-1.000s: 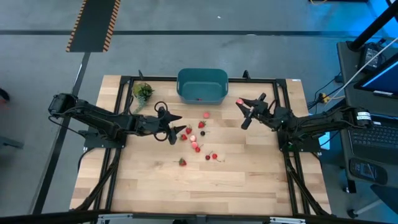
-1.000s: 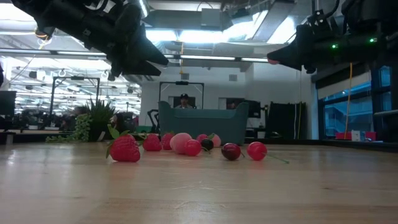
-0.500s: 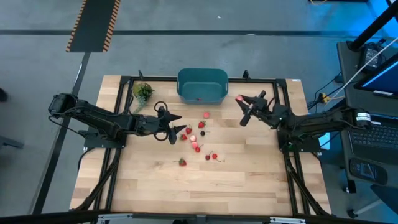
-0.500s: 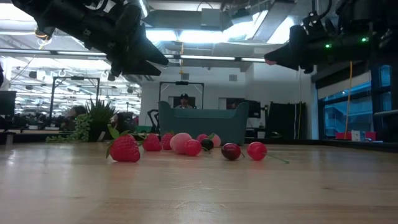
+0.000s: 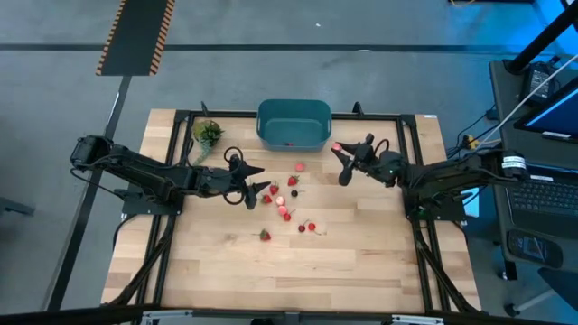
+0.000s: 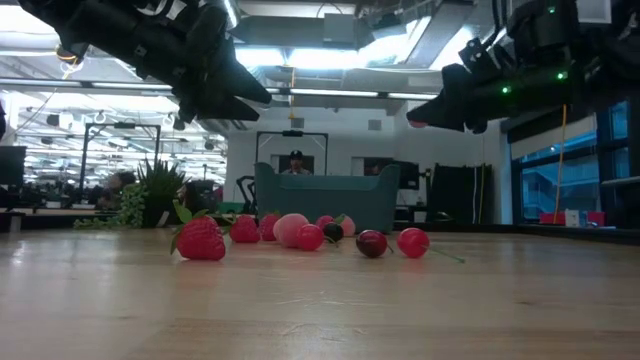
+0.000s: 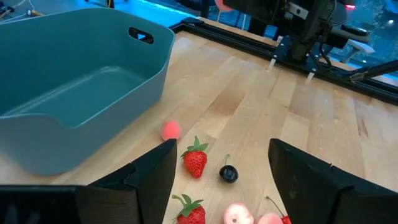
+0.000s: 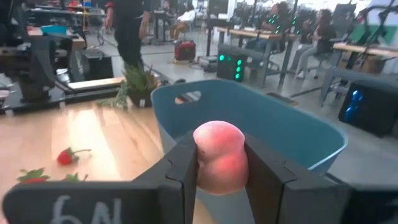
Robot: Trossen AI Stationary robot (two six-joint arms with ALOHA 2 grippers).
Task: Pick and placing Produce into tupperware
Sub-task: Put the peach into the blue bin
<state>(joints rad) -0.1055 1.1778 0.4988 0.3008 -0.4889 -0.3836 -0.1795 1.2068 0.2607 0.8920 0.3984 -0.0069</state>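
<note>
Pinkish, peach-like produce piece (image 8: pixel 219 157) pinched mid-body in right pincer (image 5: pixel 340 162), just short of teal tupperware (image 5: pixel 293 125) ahead. Looks light, smooth, probably slippery. Left pincer (image 5: pixel 247 183) gaping, empty, above scattered berries (image 5: pixel 285 211).

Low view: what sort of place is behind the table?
Likely a shared robotics lab or workshop: ceiling strip lights, rows of workbenches with people at them, and another equipment frame.
</note>
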